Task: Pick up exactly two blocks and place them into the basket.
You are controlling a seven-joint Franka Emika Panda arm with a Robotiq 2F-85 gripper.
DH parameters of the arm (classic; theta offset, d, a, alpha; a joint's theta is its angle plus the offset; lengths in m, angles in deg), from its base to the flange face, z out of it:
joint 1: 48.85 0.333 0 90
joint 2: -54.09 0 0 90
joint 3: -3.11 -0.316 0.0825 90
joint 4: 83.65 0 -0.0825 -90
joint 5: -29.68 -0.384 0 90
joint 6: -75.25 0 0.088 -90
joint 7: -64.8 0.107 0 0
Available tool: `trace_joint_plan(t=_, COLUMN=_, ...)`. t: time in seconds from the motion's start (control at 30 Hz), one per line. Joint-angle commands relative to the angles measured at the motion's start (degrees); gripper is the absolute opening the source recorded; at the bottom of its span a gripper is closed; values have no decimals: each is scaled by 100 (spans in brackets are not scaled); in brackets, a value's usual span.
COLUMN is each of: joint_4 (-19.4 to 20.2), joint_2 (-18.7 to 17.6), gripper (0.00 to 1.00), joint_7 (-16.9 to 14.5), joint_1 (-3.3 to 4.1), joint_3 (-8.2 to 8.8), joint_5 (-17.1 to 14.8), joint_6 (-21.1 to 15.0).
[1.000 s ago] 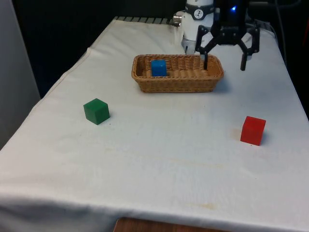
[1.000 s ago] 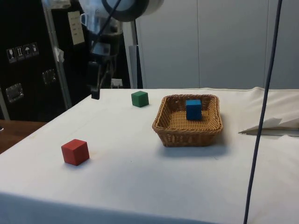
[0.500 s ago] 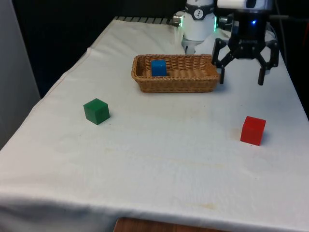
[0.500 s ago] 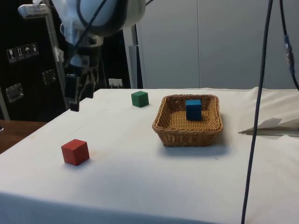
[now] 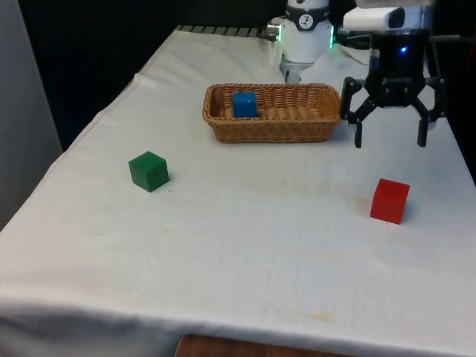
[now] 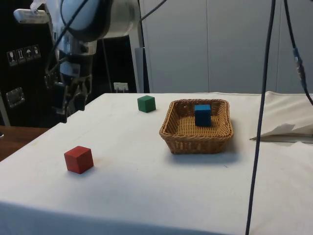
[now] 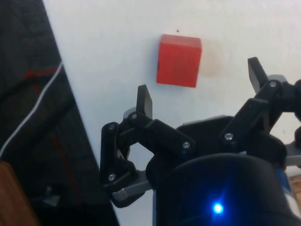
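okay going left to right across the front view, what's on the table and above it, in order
green block → basket, with the blue block inside it toward the front view's left end → gripper, open, hanging above the cloth. The red block sits below the gripper at about the same place across, so its order is unclear.

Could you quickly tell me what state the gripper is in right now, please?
Gripper: open and holding nothing, in the air above the cloth near the red block.
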Motion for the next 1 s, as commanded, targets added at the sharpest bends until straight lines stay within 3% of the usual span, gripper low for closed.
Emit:
trace_joint_plan(t=0.0, joint_4=-69, joint_2=-11, gripper=100, joint_7=-86, joint_1=-92, joint_3=-120, joint_5=-138, joint_6=34)
trace_joint_plan(t=0.17, joint_4=-304, joint_2=-264, gripper=100, joint_7=-172, joint_1=-97, joint_3=-149, joint_5=-487, joint_6=115)
trace_joint_plan(t=0.2, joint_4=-223, joint_2=-229, gripper=100, joint_7=-126, joint_1=-17, joint_3=-52, joint_5=-395, joint_6=57)
trace_joint_plan(t=0.23, joint_4=-350, joint_2=-315, gripper=100, joint_7=-166, joint_1=-97, joint_3=-155, joint_5=-527, joint_6=138)
trace_joint_plan(t=0.43, joint_4=-670, joint_2=-647, gripper=100, joint_7=-115, joint_1=-74, joint_3=-143, joint_5=-808, joint_6=315)
trace_joint_plan(t=0.47, joint_4=-625, joint_2=-630, gripper=100, joint_7=-109, joint_1=-23, joint_3=-74, joint_5=-756, joint_6=275)
trace_joint_plan(t=0.5, joint_4=-705, joint_2=-693, gripper=100, joint_7=-103, joint_1=-69, joint_3=-138, joint_5=-848, joint_6=344)
trace_joint_plan(t=0.73, joint_4=-842, joint_2=-848, gripper=100, joint_7=-86, joint_1=-69, joint_3=-109, joint_5=-905, joint_6=395)
trace_joint_plan(t=0.77, joint_4=-825, joint_2=-842, gripper=100, joint_7=-57, joint_1=-34, joint_3=-74, joint_5=-871, joint_6=378)
trace_joint_plan(t=0.8, joint_4=-842, joint_2=-854, gripper=100, joint_7=-86, joint_1=-69, joint_3=-115, joint_5=-911, joint_6=390)
trace_joint_plan(t=0.97, joint_4=-837, joint_2=-997, gripper=100, joint_7=29, joint_1=-63, joint_3=-120, joint_5=-957, joint_6=344)
